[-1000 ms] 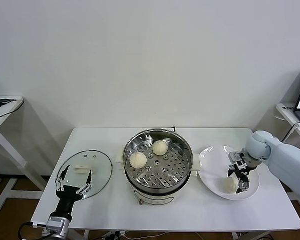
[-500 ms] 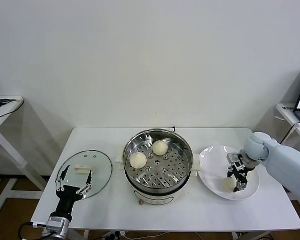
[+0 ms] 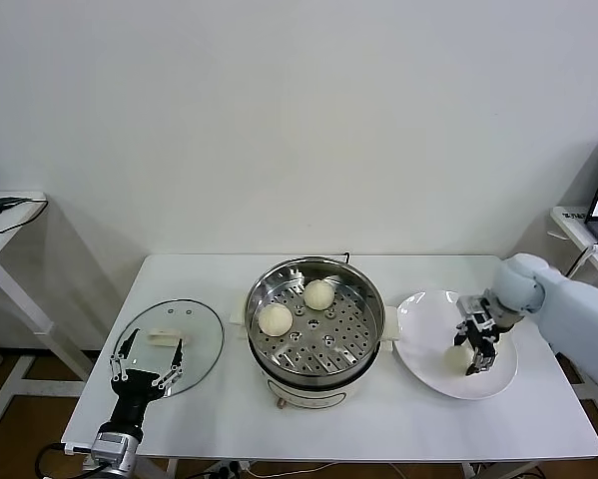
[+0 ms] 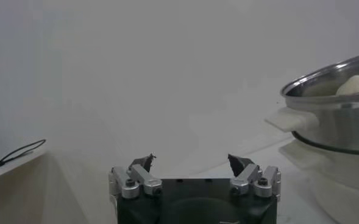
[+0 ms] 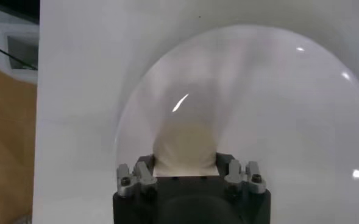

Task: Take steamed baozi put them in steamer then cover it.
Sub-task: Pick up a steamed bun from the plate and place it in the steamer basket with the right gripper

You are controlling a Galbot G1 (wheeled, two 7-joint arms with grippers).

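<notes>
Although the right gripper [image 3: 475, 350] body cuts off the lower part of the baozi [image 5: 184, 149] in the right wrist view, the jaws are pinching that baozi between them over the plate [image 3: 424, 351]. Two more baozi [image 3: 275, 319] [image 3: 319, 294] sit on the perforated tray of the steamer [image 3: 363, 329]; a fourth is not visible. The left gripper [image 3: 147, 364], jaws spread, hovers over the near edge of the cover [image 3: 199, 329], which lies flat on the table [image 3: 378, 424] left of the steamer.

The right arm [image 3: 573, 309] is a smooth, rounded pale blue-grey shell. Both the right gripper [image 3: 475, 344] and left gripper [image 3: 147, 367] are black-bodied, with silver metal finger links fastened by visible round screws.
</notes>
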